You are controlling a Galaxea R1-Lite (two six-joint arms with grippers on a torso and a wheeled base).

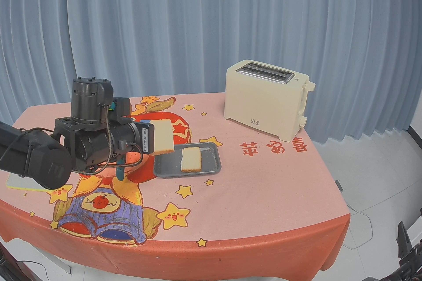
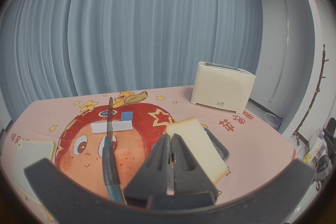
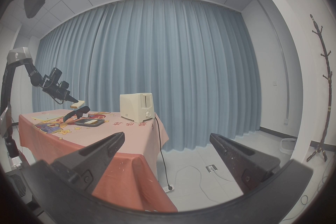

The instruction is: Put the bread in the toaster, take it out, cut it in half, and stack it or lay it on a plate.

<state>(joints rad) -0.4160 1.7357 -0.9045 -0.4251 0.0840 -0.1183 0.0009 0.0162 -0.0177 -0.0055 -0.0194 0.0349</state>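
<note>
Bread (image 1: 163,136): was pinched by its edge in left gripper (image 2: 171,139), tray (image 1: 212,159) just below.
Feel: seemed light, soft, crushable; gentle edge hold suited.
Toaster (image 1: 263,99): stood well ahead of that gripper.
Right gripper (image 3: 166,139): gaped wide.

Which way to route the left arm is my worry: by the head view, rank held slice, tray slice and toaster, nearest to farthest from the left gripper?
1. Held slice: clamped in the left gripper.
2. Tray slice: just right of it, lower down.
3. Toaster: far right, farther back.
</note>
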